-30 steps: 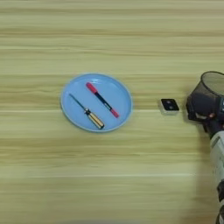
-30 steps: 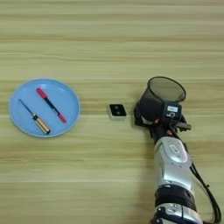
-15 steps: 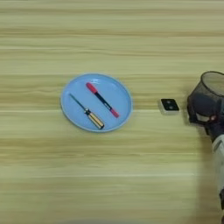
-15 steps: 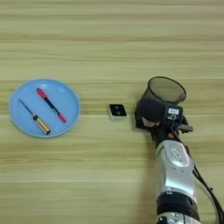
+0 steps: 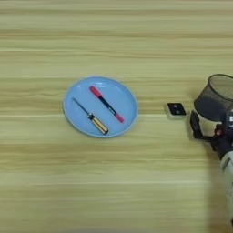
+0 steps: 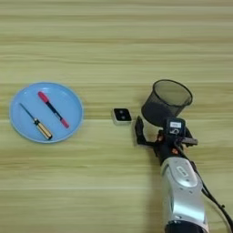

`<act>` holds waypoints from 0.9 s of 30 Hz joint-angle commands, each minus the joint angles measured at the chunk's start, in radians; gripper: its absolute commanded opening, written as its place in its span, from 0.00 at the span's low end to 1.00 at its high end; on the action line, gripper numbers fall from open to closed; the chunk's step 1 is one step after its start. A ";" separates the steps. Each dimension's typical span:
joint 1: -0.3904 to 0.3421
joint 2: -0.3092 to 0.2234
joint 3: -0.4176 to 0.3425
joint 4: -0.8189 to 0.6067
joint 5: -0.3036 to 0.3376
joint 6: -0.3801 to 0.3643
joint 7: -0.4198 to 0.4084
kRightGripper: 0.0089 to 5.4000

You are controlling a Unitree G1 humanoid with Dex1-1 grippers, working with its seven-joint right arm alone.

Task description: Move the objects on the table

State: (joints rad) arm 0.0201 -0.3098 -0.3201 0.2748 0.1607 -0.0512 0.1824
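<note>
A slim black marker with a red cap (image 6: 53,109) lies in a blue plate (image 6: 68,98) at the left, beside a yellow-handled screwdriver (image 6: 35,125). The small white block with a black top (image 6: 121,115) sits on the table between the plate and the black wire-mesh pen cup (image 6: 166,102), which stands upright at the right. My right gripper (image 6: 161,133) is just in front of the cup's base. It is open, and one black finger (image 6: 139,132) stands to the cup's lower left, apart from the block. Nothing is between the fingers.
The silver forearm (image 6: 182,186) runs from the bottom edge up to the gripper. The light wooden table (image 6: 113,41) fills the view, with bare wood across the far half and the near left.
The gripper has drawn back toward the near edge, away from the pen cup's sides. The cup, block and plate stay where they were.
</note>
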 commanded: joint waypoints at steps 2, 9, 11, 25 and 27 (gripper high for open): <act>0.038 -0.012 0.017 -0.154 -0.008 0.026 0.006 1.00; 0.115 0.012 0.061 -0.307 -0.014 0.088 0.022 1.00; 0.135 0.019 0.072 -0.350 -0.018 0.104 0.026 1.00; 0.112 0.042 0.133 -0.363 -0.033 0.131 0.039 1.00; 0.099 0.041 0.132 -0.343 -0.032 0.127 0.039 1.00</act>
State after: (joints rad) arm 0.1743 -0.2491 -0.1776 -0.0550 0.1377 0.1004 0.2269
